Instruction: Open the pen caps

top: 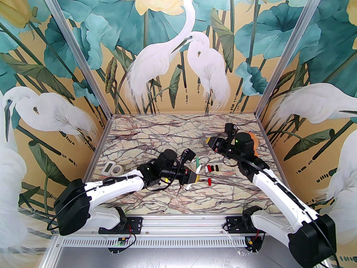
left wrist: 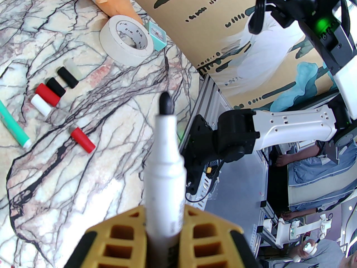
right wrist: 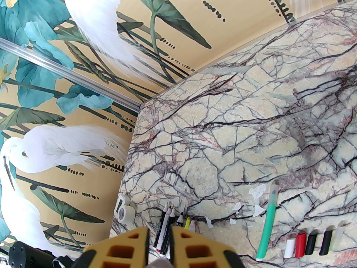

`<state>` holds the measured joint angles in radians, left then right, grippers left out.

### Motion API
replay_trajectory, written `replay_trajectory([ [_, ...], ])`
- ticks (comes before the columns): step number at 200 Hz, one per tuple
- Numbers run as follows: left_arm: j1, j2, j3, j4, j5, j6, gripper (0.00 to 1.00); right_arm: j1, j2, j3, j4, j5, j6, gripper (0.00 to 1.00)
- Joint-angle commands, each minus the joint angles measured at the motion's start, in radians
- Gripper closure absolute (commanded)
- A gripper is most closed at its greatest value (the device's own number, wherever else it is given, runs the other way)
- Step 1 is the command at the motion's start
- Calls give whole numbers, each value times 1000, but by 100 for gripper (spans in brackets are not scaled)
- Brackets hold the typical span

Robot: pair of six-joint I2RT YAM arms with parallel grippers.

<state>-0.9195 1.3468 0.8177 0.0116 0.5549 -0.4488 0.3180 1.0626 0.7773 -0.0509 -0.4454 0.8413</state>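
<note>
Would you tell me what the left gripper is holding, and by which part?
The left gripper clamps the white pen by the rear of its barrel; the uncapped black tip points forward.

Nothing legible, only smudges of print

Dark printed marks ring the inner core of the tape roll (left wrist: pixel 122 53), too blurred to read. The white pen barrel (left wrist: pixel 164 160) bears a dark patch of lettering low down, out of focus. In the right wrist view, the loose pens (right wrist: pixel 164 233) on the bench (right wrist: pixel 251 107) carry black print along their sides — too small to make out. The small white device (top: pixel 109 167) has a pale screen — its digits cannot be read.
</note>
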Motion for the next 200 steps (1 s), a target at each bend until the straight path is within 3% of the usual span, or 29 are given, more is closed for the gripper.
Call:
replay_trajectory([
  [1, 7, -60, -6, -5, -15, -22, 97, -10, -31, 19, -63, -25, -83, 91],
  [46, 15, -144, -3, -77, -224, -72, 95, -4, -93, -17, -402, 86, -232, 90],
  [83, 14, -185, -9, -181, -371, -96, 95, 27, -141, -110, -535, 176, -269, 90],
  [141, 14, -196, -48, -165, -416, -128, 95, 121, -144, -226, -565, 262, -246, 90],
  [200, 14, -183, -71, -132, -440, -146, 95, 134, -155, -275, -554, 274, -232, 90],
])
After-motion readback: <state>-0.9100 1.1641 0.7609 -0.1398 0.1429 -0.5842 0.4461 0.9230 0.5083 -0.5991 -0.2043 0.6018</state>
